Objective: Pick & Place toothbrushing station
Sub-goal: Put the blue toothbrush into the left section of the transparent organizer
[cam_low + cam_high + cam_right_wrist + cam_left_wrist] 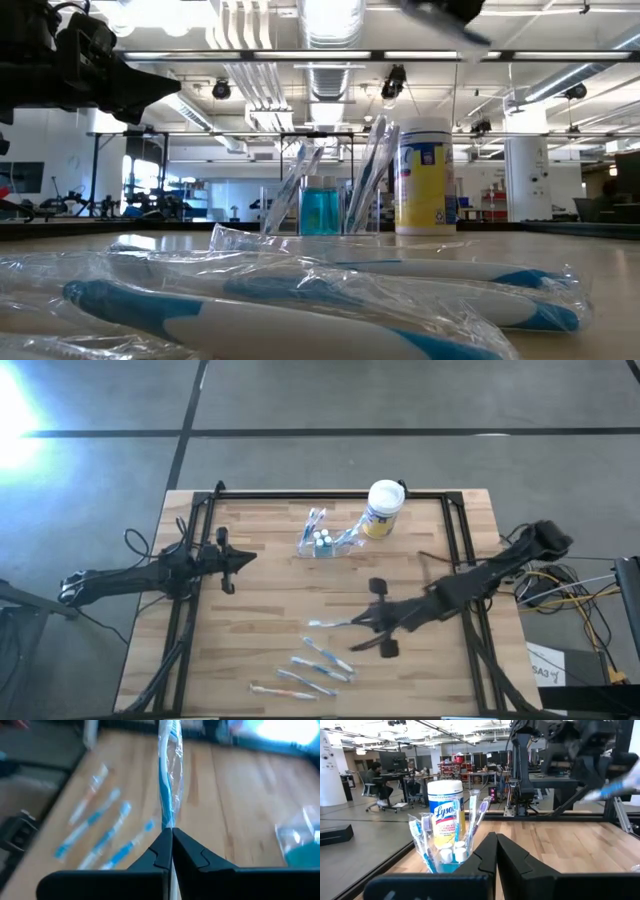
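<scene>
The high view looks straight down on the whole wooden table (270, 650) and both arms. The low view sits at tabletop height, close behind wrapped toothbrushes (300, 300), facing level toward the white canister (425, 175) and the room beyond. Each wrist view looks forward past its own dark fingers; the left one shares that canister (445, 810) with the low view, the right one faces the loose toothbrushes (100, 827) on the tabletop.

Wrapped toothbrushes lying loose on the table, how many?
4 loose toothbrushes, side by side near the table's front edge. A fifth toothbrush is pinched in the right tool. None seem hidden.
</scene>
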Robot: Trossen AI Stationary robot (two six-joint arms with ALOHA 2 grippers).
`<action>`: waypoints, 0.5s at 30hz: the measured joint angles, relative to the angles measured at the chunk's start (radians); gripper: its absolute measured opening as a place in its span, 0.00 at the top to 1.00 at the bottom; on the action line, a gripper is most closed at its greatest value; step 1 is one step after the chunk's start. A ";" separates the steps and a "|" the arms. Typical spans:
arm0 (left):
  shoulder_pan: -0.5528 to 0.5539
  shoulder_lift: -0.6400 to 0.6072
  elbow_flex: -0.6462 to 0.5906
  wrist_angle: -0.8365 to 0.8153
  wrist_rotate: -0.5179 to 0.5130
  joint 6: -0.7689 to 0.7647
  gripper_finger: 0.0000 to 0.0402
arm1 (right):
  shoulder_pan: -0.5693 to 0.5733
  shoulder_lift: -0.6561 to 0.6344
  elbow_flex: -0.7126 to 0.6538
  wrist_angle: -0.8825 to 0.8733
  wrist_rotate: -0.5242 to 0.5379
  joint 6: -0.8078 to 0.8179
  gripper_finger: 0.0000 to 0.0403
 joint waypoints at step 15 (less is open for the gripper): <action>0.000 0.000 0.000 0.002 0.000 -0.043 0.98 | 0.003 -0.443 -0.613 0.735 0.003 -0.233 0.98</action>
